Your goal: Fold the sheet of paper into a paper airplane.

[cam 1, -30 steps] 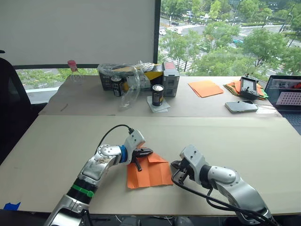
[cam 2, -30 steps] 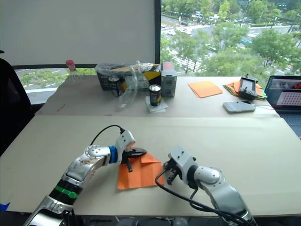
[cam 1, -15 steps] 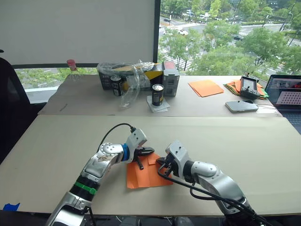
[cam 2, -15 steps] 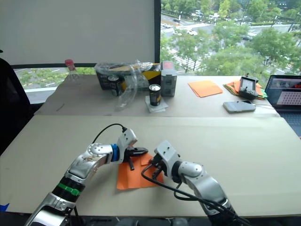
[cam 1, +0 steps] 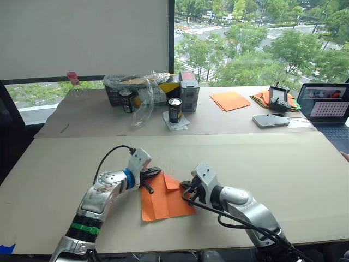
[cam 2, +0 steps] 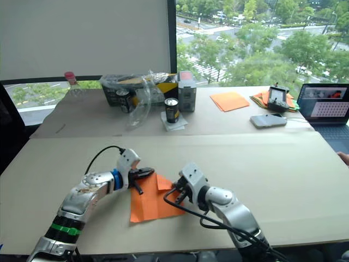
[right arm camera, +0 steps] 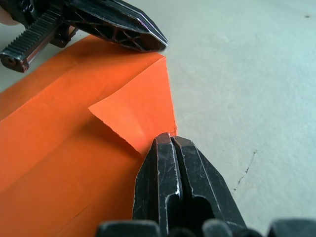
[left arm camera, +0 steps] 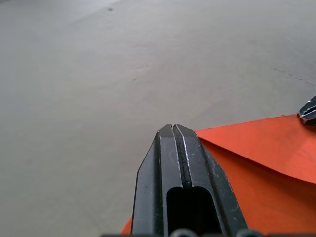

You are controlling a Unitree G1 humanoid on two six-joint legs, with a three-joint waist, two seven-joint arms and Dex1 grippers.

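Where wrist views show closed grippers, sheet of paper (cam 1: 163,197) lies folded.

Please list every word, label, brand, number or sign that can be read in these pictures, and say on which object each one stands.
No text can be read with certainty.
The two dark cans carry label print, too small to read.
The yellow-and-grey box has markings, too blurred to read.
The laptop screen shows a dotted pattern; no legible words.
The sheet of paper between the two grippers carries no print.

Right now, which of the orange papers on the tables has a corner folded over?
The bright-orange creased sheet of paper on the near table, between both tools; the smooth orange sheets on the far table lie flat and unfolded.
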